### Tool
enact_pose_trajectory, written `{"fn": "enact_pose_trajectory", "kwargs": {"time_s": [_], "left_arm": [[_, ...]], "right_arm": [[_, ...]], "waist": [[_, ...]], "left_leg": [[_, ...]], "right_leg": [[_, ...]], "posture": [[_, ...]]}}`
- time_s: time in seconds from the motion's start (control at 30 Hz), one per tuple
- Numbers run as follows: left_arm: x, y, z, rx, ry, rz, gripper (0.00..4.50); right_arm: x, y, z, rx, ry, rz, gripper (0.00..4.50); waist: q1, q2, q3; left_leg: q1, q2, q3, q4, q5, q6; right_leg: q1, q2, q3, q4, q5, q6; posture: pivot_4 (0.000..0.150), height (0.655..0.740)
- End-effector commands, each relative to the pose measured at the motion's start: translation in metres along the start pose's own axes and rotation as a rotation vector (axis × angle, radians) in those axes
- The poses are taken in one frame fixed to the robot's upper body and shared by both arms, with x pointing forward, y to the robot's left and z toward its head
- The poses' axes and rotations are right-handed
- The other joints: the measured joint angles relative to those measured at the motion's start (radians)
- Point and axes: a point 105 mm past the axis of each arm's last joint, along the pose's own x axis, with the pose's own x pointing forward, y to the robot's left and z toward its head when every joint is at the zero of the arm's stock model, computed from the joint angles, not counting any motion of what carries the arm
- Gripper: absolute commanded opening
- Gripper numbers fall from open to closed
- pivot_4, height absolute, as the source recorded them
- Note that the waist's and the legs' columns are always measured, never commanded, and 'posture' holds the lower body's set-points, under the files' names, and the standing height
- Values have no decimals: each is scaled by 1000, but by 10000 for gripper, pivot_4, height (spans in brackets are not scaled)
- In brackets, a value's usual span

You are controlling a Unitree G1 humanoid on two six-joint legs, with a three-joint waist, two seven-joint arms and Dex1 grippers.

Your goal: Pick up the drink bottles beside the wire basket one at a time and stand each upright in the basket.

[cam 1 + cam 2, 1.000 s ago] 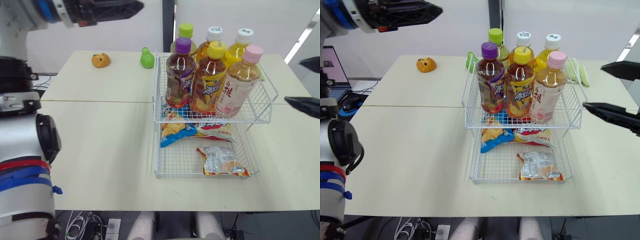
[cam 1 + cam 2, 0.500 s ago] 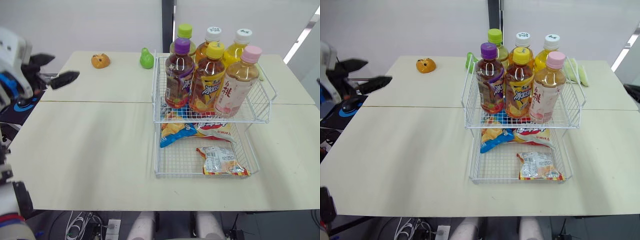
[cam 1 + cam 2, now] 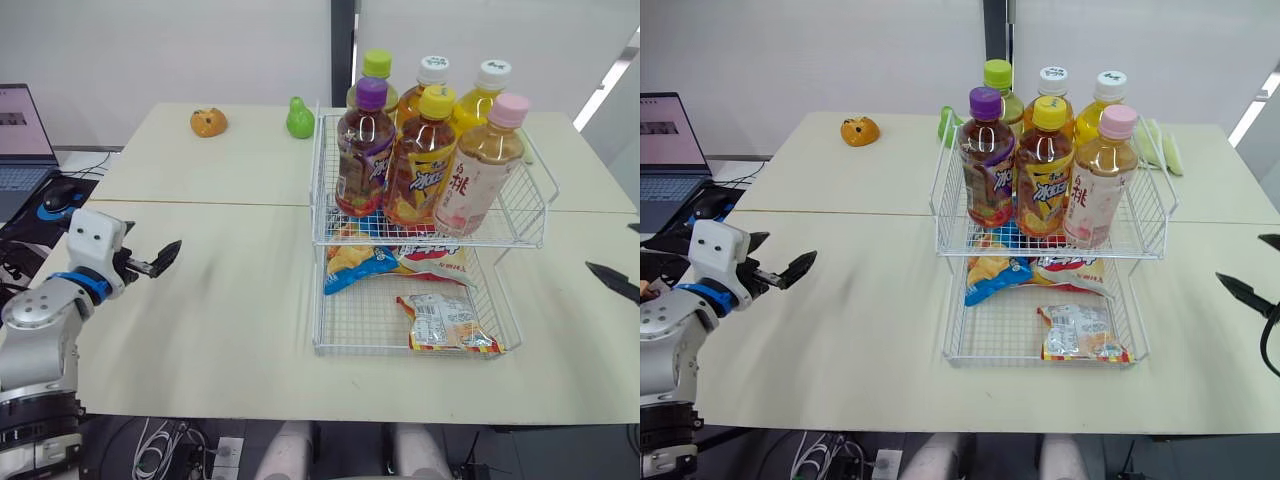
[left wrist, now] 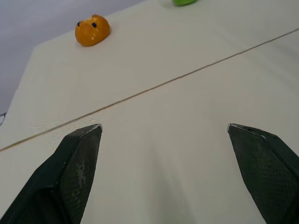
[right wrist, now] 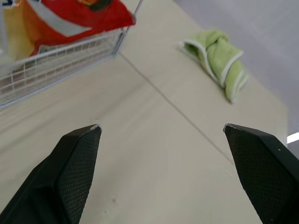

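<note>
Cream table (image 3: 220,310), basket (image 3: 522,214), bottles (image 3: 423,160) seemingly all upright

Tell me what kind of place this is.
Probably an office or lab room: plain cream tables pushed together, a laptop off to one side, and loose cables underneath.

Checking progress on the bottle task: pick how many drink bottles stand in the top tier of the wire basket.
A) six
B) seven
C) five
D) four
A: six bottles stand upright in the top tier of the wire basket, three in the front row and three behind them.
</note>
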Motion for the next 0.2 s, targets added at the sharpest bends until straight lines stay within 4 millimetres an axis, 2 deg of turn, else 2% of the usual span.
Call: {"fn": "enact_pose_trajectory", "kwargs": {"time_s": [0.03, 0.2], "left_arm": [[-2, -4, 10, 20, -29, 0, 44597], [-5, -7, 5, -28, -22, -5, 44597]], "right_arm": [[2, 0, 5, -25, -33, -11, 45000], [5, 0, 1, -19, -36, -17, 45000]], "waist": [[-3, 0, 0], [-7, 2, -1]], "left_leg": [[0, 0, 0, 0, 0, 0], [1, 0, 1, -1, 0, 0]], "right_leg": [[0, 0, 0, 0, 0, 0], [0, 0, 0, 0, 0, 0]], "posture": [[1500, 7400], [1500, 7400]]}}
